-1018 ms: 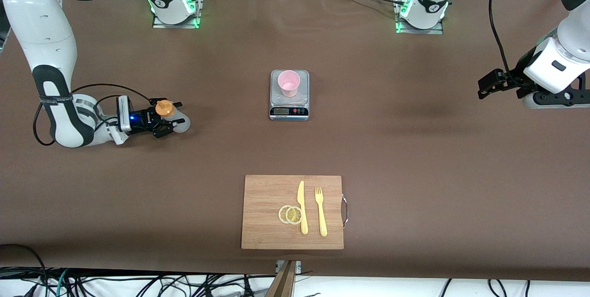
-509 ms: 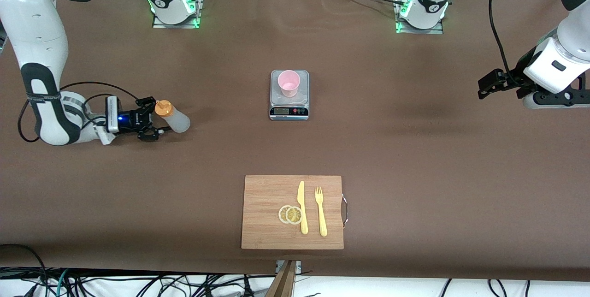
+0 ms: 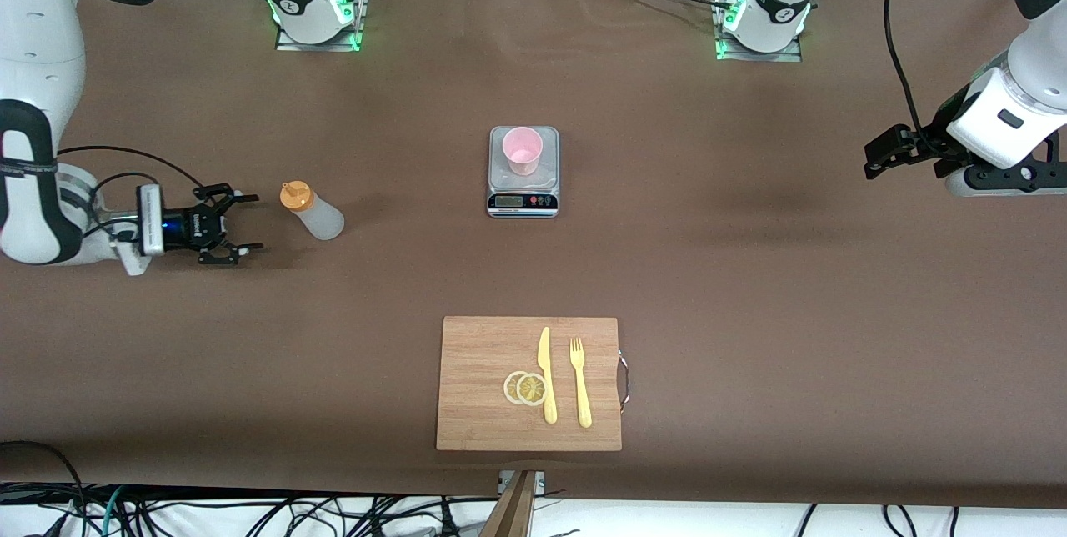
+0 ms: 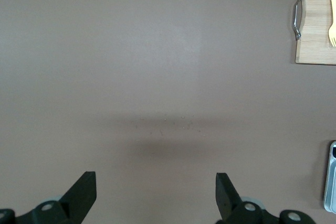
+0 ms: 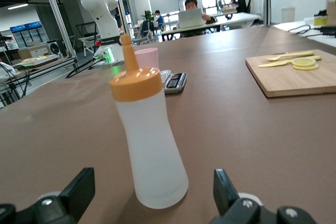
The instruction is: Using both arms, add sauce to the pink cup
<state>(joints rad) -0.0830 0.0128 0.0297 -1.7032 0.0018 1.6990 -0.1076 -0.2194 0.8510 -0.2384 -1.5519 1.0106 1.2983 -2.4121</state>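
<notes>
The sauce bottle (image 3: pixel 313 213), whitish with an orange nozzle cap, stands upright on the table toward the right arm's end; in the right wrist view the bottle (image 5: pixel 149 140) stands on its own. My right gripper (image 3: pixel 246 223) is low beside it, open and a short gap away, its fingers wide apart (image 5: pixel 153 179). The pink cup (image 3: pixel 523 150) sits on a small kitchen scale (image 3: pixel 523 187) mid-table, and the cup (image 5: pixel 146 57) also shows past the bottle. My left gripper (image 3: pixel 874 160) waits open in the air over the left arm's end, with only bare table between its fingers (image 4: pixel 155 182).
A wooden cutting board (image 3: pixel 483 387) with a yellow knife (image 3: pixel 545 374), a fork (image 3: pixel 579 383) and lemon slices (image 3: pixel 525 388) lies nearer the front camera than the scale. The board (image 4: pixel 317 24) edge shows in the left wrist view.
My right gripper has opened, let go of the sauce bottle and drawn back toward the right arm's end. The bottle stays upright. The left arm has not moved.
</notes>
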